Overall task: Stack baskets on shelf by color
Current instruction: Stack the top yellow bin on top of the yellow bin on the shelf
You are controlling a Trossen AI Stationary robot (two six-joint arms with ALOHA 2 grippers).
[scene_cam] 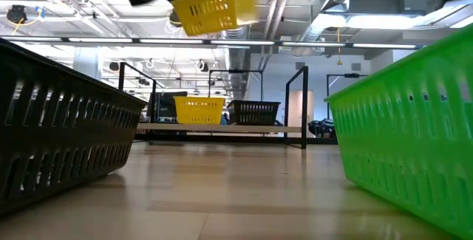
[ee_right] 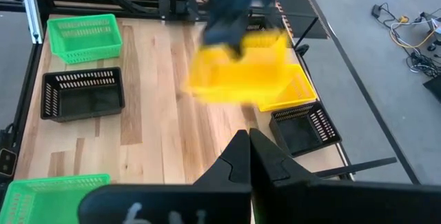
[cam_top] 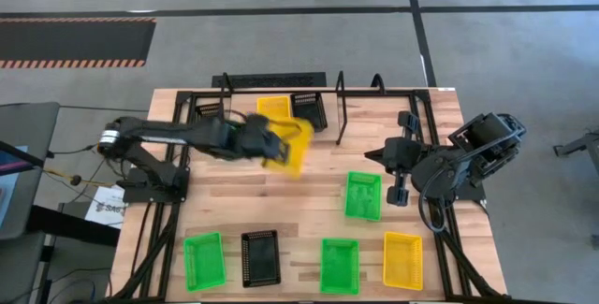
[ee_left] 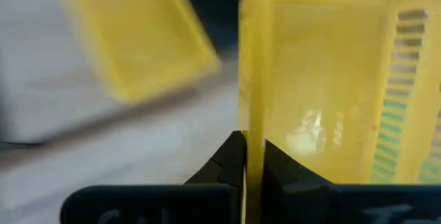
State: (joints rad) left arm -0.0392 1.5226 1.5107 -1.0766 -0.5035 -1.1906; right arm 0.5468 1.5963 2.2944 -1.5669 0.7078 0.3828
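Jaws of the left gripper (ee_left: 246, 156) pinch one wall of a yellow basket (cam_top: 292, 145) held clear above the desk (cam_top: 281, 201), at 6 o'clock from the yellow one on the shelf (cam_top: 271, 108). Lower it squarely so it nests. At 3 o'clock, the right gripper (ee_right: 248, 156) waits, fingers together, empty.

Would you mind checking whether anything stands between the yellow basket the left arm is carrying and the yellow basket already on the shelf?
Nothing visible does. The left gripper holds the carried yellow basket in the air, beside the yellow basket on the shelf. The black basket on the shelf sits to the side, out of the path, and the right gripper waits far off.
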